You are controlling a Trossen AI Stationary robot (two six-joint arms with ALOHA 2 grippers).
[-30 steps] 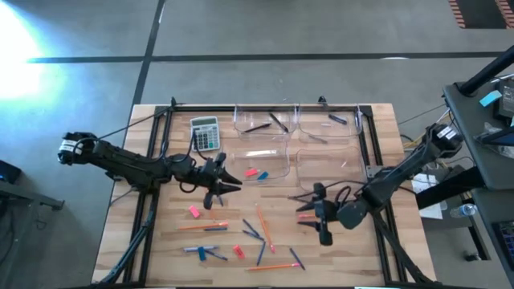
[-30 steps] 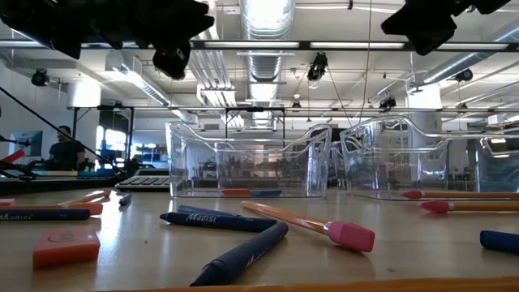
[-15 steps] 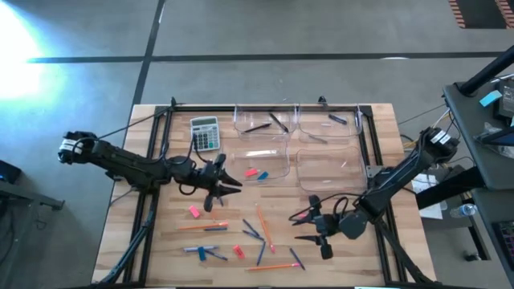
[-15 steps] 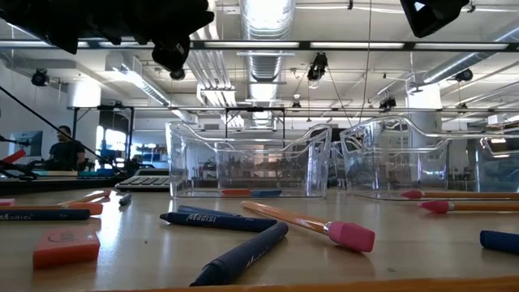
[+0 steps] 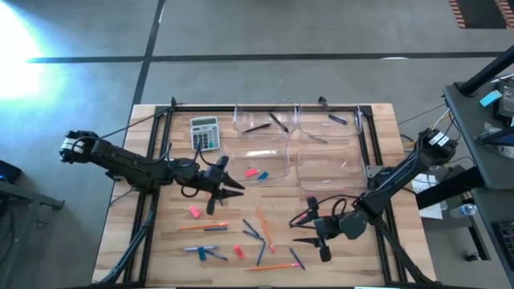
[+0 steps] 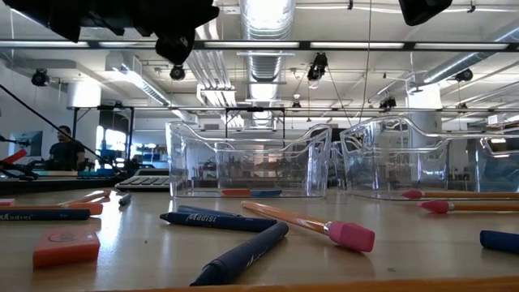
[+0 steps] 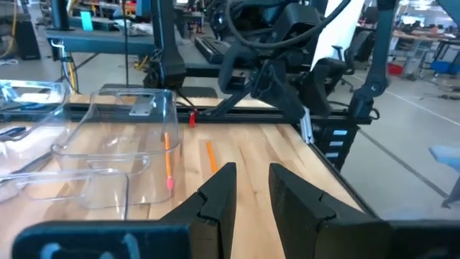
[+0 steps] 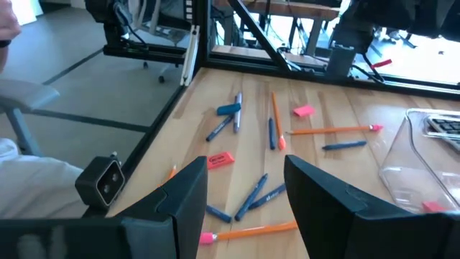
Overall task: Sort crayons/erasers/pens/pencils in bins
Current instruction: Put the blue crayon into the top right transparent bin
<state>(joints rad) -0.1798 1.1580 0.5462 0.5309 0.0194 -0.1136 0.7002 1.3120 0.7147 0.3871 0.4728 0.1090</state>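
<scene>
High view. Grey calculator (image 5: 206,133) taken as landmark, at the table's far left part. Four clear bins (image 5: 263,120) in a two-by-two block just right of the calculator; dark sticks in the two far ones, a pink and a blue eraser (image 5: 251,172) in the near-left one. Left gripper (image 5: 234,186) in front of the calculator, beside that bin's near-left corner; fingers a little apart, nothing between them. Right gripper (image 5: 299,230) well right of and nearer than the calculator, in front of the near-right bin; fingers spread wide, empty. Loose erasers, pencils (image 5: 263,224) and blue sticks scattered over the front half of the table, below the calculator and between both grippers.

Low view. Calculator (image 6: 146,182) flat at left, behind the loose items. Two bins (image 6: 247,161) upright to its right; pink and blue erasers visible inside the left one. Pencil (image 6: 308,224) with pink end lying diagonally, nearer than the calculator; dark blue crayons (image 6: 219,221) beside it; pink eraser (image 6: 66,246) at near left. Person seated in the room far behind the calculator.

Left wrist view. Own fingers (image 7: 219,196) slightly parted, empty. Bin (image 7: 108,155) ahead, two pencils (image 7: 211,157) along its right side on the wood.

Right wrist view. Own fingers (image 8: 188,194) wide apart, empty, above scattered pencils (image 8: 332,130), blue sticks and pink erasers (image 8: 221,160); calculator edge (image 8: 443,125) at the right side.
</scene>
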